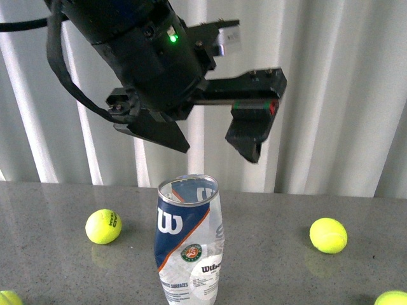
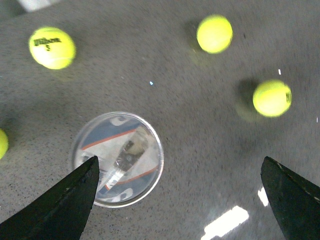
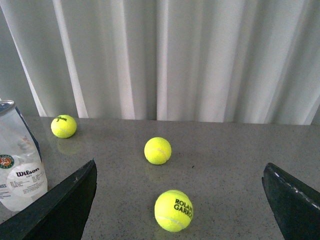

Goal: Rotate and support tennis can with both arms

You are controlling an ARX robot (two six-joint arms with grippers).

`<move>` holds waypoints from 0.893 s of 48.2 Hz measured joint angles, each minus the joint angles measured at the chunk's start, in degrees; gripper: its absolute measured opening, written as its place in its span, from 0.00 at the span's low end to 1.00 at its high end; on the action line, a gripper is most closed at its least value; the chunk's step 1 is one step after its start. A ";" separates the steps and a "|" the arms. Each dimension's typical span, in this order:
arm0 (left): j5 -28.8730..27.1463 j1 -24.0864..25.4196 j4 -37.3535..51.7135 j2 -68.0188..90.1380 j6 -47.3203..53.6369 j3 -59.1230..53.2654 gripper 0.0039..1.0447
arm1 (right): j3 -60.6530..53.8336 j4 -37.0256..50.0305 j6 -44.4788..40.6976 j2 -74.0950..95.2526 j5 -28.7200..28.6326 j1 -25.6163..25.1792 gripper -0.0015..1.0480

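Hovering above the upright clear-plastic, navy-labelled tennis can point(image 1: 189, 241), the black left gripper point(image 1: 219, 151) is gaping wide, empty. The black right gripper point(image 3: 179, 165) is gaping likewise nearby. Grasping, rotating and supporting all look undone.

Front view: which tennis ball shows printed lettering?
The ball left of the tennis can has dark print; the right-hand ball and both cropped corner balls look plain.

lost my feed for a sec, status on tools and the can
Left tool open, hovering above tennis can. Right tool open, off to its side, not touching. Can upright on table, top open. Loose tennis balls around, none blocking.
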 joint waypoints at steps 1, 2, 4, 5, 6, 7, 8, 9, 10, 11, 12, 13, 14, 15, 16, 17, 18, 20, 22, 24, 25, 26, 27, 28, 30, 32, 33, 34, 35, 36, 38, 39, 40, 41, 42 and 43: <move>-1.01 0.22 1.64 -1.11 -2.27 -1.03 0.94 | 0.00 0.00 -0.02 -0.02 0.00 0.00 0.93; -1.70 0.44 3.06 -2.08 -4.15 -1.97 0.94 | 0.00 0.00 0.00 -0.02 0.00 0.00 0.93; -2.38 0.76 4.61 -3.39 -7.17 -3.06 0.94 | 0.00 0.00 -0.02 -0.02 0.00 0.00 0.93; -2.47 0.85 4.90 -3.80 -8.31 -3.28 0.94 | 0.00 0.00 0.00 -0.02 0.00 0.00 0.93; -2.47 0.90 4.98 -4.04 -8.79 -3.32 0.94 | 0.00 0.00 -0.02 -0.02 0.00 0.00 0.93; -2.56 1.07 5.11 -4.35 -9.60 -3.43 0.94 | 0.00 0.00 -0.02 -0.02 0.00 0.00 0.93; -2.62 1.16 5.18 -4.61 -10.34 -3.48 0.94 | 0.00 0.00 0.00 0.00 0.00 0.00 0.93; -2.64 1.25 5.18 -4.72 -10.73 -3.48 0.94 | 0.00 0.00 -0.02 0.00 0.00 0.00 0.93; -2.64 1.27 5.20 -4.76 -11.10 -3.50 0.94 | 0.00 0.00 -0.02 0.00 0.00 0.00 0.93; -2.64 1.33 5.20 -4.81 -11.69 -3.52 0.94 | 0.00 0.00 -0.02 0.00 0.00 0.00 0.93; -2.64 1.36 5.20 -4.81 -11.89 -3.54 0.94 | 0.00 0.00 -0.02 -0.02 -0.02 0.00 0.93; -2.64 1.36 5.20 -4.81 -12.17 -3.63 0.94 | 0.00 0.00 0.00 0.00 0.00 0.00 0.93; -2.64 1.36 5.20 -4.81 -12.22 -3.65 0.94 | 0.00 0.00 -0.02 -0.02 -0.02 0.00 0.93; -2.64 1.36 5.20 -4.74 -12.46 -3.72 0.94 | 0.00 0.00 -0.02 0.00 0.00 0.00 0.93; -3.69 1.27 5.86 -4.76 -12.24 -4.17 0.93 | 0.00 0.00 -0.02 0.00 0.00 0.00 0.93; -6.97 0.90 9.90 -5.40 -11.26 -6.19 0.91 | 0.00 0.00 -0.02 -0.02 0.00 0.00 0.93; -9.44 0.79 13.09 -5.90 -10.51 -7.74 0.89 | 0.00 0.00 0.00 -0.02 0.00 0.00 0.93; -19.82 0.76 28.81 -8.46 -7.30 -15.91 0.81 | 0.00 0.00 -0.02 0.00 0.00 0.00 0.93; -25.09 1.07 41.44 -11.19 -4.81 -23.15 0.74 | 0.00 0.00 -0.02 0.00 0.00 0.00 0.93; -28.06 2.27 53.55 -14.75 -2.91 -31.32 0.65 | 0.00 0.00 0.00 -0.02 0.04 0.00 0.93; -28.13 2.60 55.56 -15.50 -2.64 -32.74 0.64 | 0.00 0.00 0.00 -0.02 0.17 0.00 0.93; -28.13 3.32 59.36 -16.98 -2.25 -35.63 0.60 | 0.00 0.00 0.00 -0.02 0.15 0.00 0.93; -27.96 4.07 62.60 -18.45 -1.81 -38.23 0.57 | 0.00 0.00 0.00 -0.02 0.15 0.00 0.93; -27.76 4.76 65.24 -19.82 -1.57 -40.59 0.53 | 0.00 0.00 0.00 -0.02 0.17 0.00 0.93; -26.97 5.86 68.50 -21.84 -1.14 -43.98 0.48 | 0.00 0.00 0.00 -0.02 0.15 0.00 0.93; -26.21 7.45 71.41 -24.46 -0.85 -48.33 0.40 | 0.00 0.00 -0.02 -0.02 0.04 0.00 0.93; -25.79 7.89 72.06 -25.24 -0.79 -49.70 0.38 | 0.00 0.00 -0.02 -0.02 -0.04 0.00 0.93; -25.24 8.50 72.72 -26.21 -0.74 -51.39 0.34 | 0.00 0.00 -0.02 -0.02 -0.04 0.00 0.93; -24.98 9.11 73.18 -27.04 -0.63 -53.02 0.31 | 0.00 0.00 -0.02 -0.02 -0.04 0.00 0.93; -24.90 9.42 73.37 -27.41 -0.61 -53.79 0.29 | 0.00 0.00 -0.02 -0.02 -0.04 0.00 0.93; -24.00 10.51 74.09 -28.72 -0.59 -56.63 0.22 | 0.00 0.00 -0.02 -0.02 -0.02 0.00 0.93; -23.50 10.93 74.42 -29.29 -0.57 -57.92 0.19 | 0.00 0.00 -0.02 -0.02 -0.02 0.00 0.93; -22.84 11.28 74.73 -29.92 -0.52 -59.21 0.15 | 0.00 0.00 -0.02 -0.02 0.00 0.00 0.93; -22.23 11.56 75.01 -30.51 -0.48 -60.37 0.12 | 0.00 0.00 -0.02 -0.02 0.00 0.00 0.93; -21.86 11.91 75.30 -31.17 -0.39 -61.55 0.08 | 0.00 0.00 0.00 -0.02 0.00 0.00 0.93; -21.35 12.07 75.43 -31.54 -0.35 -62.10 0.07 | 0.00 0.00 -0.02 -0.02 0.00 0.00 0.93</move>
